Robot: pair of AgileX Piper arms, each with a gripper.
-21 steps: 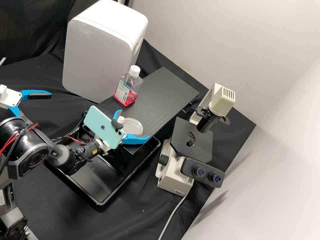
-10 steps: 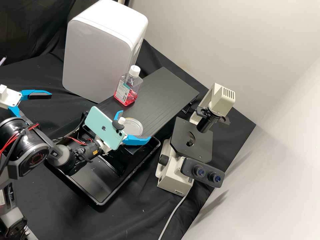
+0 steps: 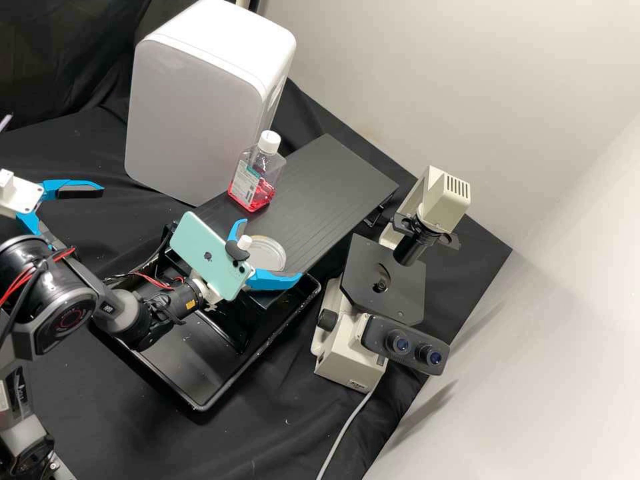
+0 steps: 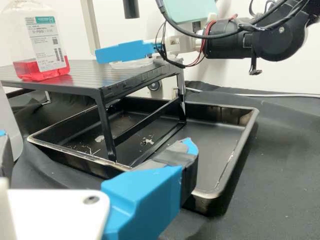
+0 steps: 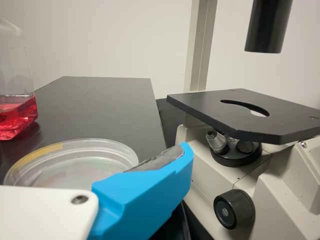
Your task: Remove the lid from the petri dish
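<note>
**Right gripper at the petri dish, before closure.** The petri dish sits on a raised black platform, close to the platform's 7 o'clock corner. Its lid appears to be in place. The right gripper brackets the dish with its blue fingers spread, one at the dish's 10 o'clock side and one at its 5 o'clock side. The pictures do not show whether either finger touches the rim. The left gripper hangs well apart at 9 o'clock above the black worktop, fingers spread and holding nothing.

**Hazards, as judged from this arrangement:**

1. If the fingers close too low on the wall, they would probably clamp base and lid together, and the whole dish would lift.
2. If one finger touches before the other, the light dish could skid. It lies near the platform edge, so it might drop into the tray below.
3. The lid is smooth and clear, so a shallow or off-centre pinch may let it slip or tilt.
4. A push toward 12 o'clock would send the dish at the flask of red liquid.
5. A wide swing toward 3 o'clock could meet the microscope.
</note>
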